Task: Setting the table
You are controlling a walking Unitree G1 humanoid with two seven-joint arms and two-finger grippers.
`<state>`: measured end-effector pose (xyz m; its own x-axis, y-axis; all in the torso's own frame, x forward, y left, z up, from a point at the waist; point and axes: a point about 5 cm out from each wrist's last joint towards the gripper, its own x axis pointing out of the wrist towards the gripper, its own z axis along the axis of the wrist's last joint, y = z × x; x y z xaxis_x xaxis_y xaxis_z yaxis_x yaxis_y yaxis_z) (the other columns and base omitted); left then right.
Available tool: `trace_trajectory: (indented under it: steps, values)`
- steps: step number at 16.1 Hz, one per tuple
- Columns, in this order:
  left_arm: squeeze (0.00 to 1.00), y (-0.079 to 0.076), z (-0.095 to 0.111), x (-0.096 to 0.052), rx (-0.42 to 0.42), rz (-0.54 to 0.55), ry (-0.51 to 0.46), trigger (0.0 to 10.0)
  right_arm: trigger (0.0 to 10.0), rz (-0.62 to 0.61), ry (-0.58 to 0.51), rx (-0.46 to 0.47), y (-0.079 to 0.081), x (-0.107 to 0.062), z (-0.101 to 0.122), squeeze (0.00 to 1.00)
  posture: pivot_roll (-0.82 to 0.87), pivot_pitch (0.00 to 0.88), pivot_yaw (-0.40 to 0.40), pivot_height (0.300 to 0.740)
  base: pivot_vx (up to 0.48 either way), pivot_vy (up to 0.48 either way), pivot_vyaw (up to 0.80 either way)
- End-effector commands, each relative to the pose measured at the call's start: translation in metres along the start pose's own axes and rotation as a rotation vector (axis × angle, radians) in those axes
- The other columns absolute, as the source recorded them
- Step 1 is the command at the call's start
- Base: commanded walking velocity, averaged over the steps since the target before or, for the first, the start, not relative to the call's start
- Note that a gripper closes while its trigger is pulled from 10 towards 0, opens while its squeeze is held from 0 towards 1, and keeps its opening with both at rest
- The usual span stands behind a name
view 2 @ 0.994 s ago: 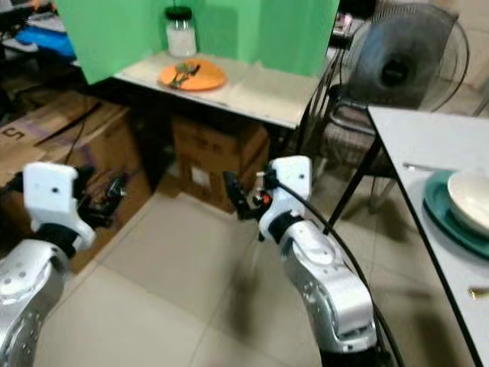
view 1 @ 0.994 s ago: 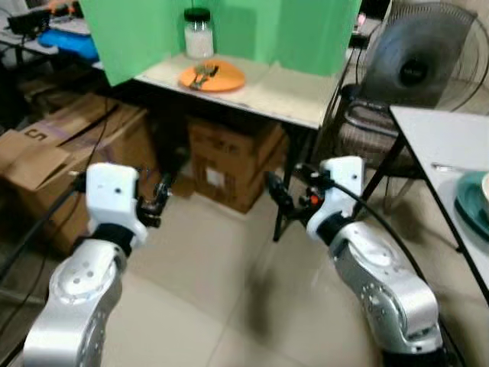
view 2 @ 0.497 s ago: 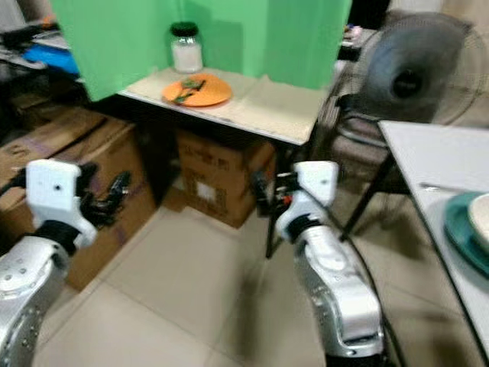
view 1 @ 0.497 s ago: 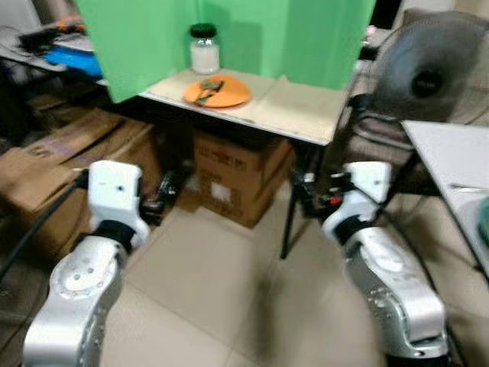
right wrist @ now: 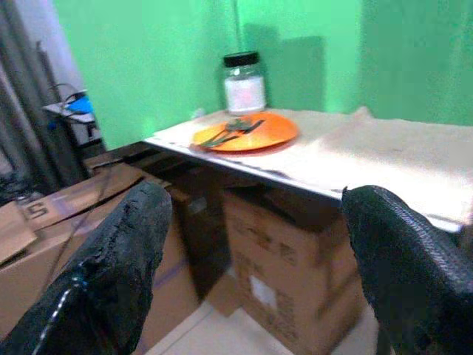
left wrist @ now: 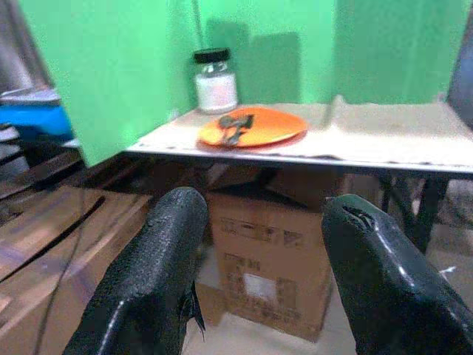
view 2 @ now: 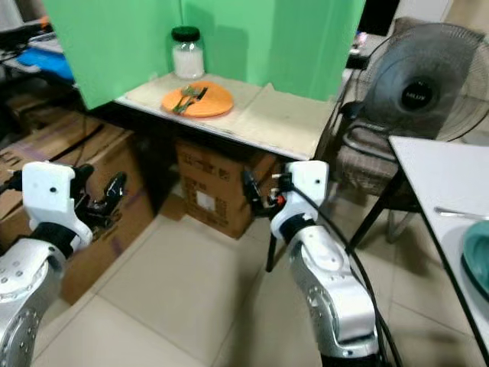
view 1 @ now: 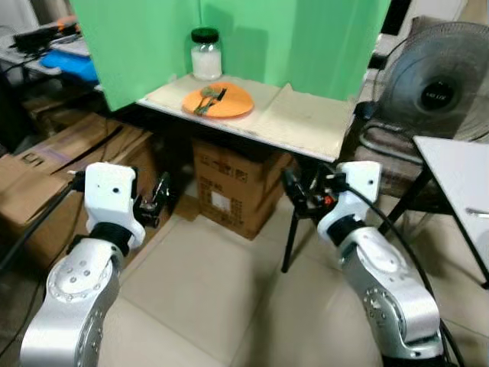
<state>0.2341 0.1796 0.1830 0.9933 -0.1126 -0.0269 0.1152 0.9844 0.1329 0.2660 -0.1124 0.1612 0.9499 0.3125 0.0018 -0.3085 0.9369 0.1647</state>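
An orange plate (view 1: 218,99) with a fork and spoon (view 1: 206,98) on it lies on a low table (view 1: 306,122) ahead, backed by a green screen. A glass jar with a black lid (view 1: 205,54) stands behind the plate. My left gripper (view 1: 158,200) and right gripper (view 1: 298,193) are both held out low in front of me, well short of the table, open and empty. In the wrist views the left fingers (left wrist: 148,281) and the right fingers (right wrist: 111,274) frame the plate (left wrist: 253,127) and jar (right wrist: 244,83).
Cardboard boxes (view 1: 237,180) sit under the table and to the left (view 1: 53,164). A standing fan (view 1: 435,84) and a chair are at the right. A white table (view 2: 443,183) with a teal plate (view 2: 477,260) stands at the far right. Tiled floor lies between.
The camera has shifted and the low table looks slightly nearer and sharper. Both arms stay held out in front, fingers still open.
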Motion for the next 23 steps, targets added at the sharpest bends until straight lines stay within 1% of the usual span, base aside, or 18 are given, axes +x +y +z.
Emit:
trace_trajectory:
  steps: [1,10,19,20,21,23]
  values:
    - [0.00,-0.0070,0.0026,0.0006,0.000,-0.026,-0.014,10.0,10.0,-0.024,-0.015,-0.012,-0.0084,-0.0016,0.0037,0.00,-0.02,0.000,0.003,0.740,0.341,0.000,0.00]
    - [0.00,-0.0070,0.0009,-0.0024,-0.003,-0.019,-0.011,10.0,10.0,0.023,-0.015,-0.004,-0.0024,0.0021,0.0039,0.00,-0.02,0.000,-0.010,0.740,0.340,0.000,0.00]
    - [0.00,-0.0033,0.0016,-0.0043,0.004,-0.013,-0.008,10.0,10.0,0.025,-0.012,0.023,-0.0001,0.0039,0.0033,0.00,-0.01,0.010,-0.004,0.740,0.341,0.000,0.00]
    - [0.00,-0.0028,0.0020,-0.0041,0.005,-0.015,-0.007,10.0,10.0,0.025,-0.008,0.022,0.0005,0.0042,0.0025,0.00,-0.01,0.012,-0.002,0.740,0.341,0.000,0.00]
    - [0.00,-0.0028,0.0024,-0.0038,0.005,-0.016,-0.008,10.0,10.0,0.024,0.001,-0.001,0.0007,0.0045,0.0021,0.00,-0.01,0.014,-0.001,0.740,0.341,0.000,0.00]
    - [0.00,-0.0036,0.0033,-0.0028,0.004,-0.020,-0.010,10.0,10.0,0.029,0.008,-0.025,0.0016,0.0056,0.0020,0.00,-0.01,0.016,0.001,0.740,0.343,0.000,0.80]
